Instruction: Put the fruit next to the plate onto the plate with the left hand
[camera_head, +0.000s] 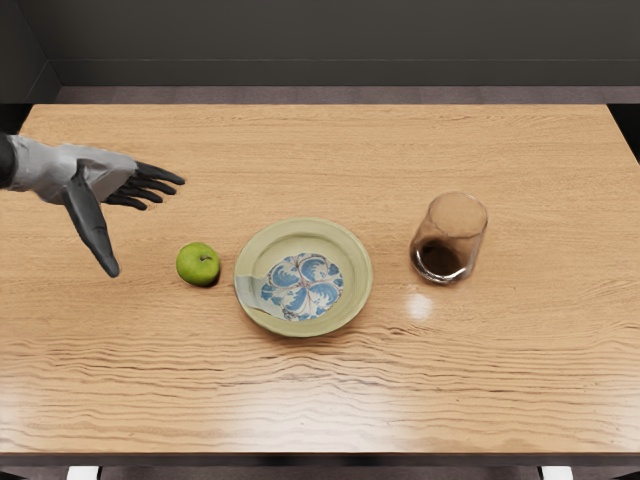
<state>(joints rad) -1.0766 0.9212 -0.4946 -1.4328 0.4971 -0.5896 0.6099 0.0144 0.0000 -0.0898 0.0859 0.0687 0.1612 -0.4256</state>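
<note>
You are looking down at a wide table (500, 380) of light brown wood with wavy lines in it. The wood is shiny, and a small bright spot of light sits on it near the glass. Behind the far edge you see a dark floor strip (330, 94) and a plain dark grey wall (330, 40).

Near the middle of the table, a bit closer to the near edge, lies a round pale yellow-green plate (352, 262). It has a blue and white swirl picture in its middle, and you can see the whole picture.

On the side toward the table's right edge, well apart from the plate, stands a clear round glass jar (449, 238). Something dark brown sits at the bottom of it.

The small round green apple (198, 264) lies on the bare wood just beside the plate, on the side toward the left edge. It does not touch the plate.

Your left hand (95, 185), grey with black fingers (150, 185), comes in from the left edge. Its fingers are spread apart and the thumb points down. It holds nothing. It is near the apple but not touching it.
</note>
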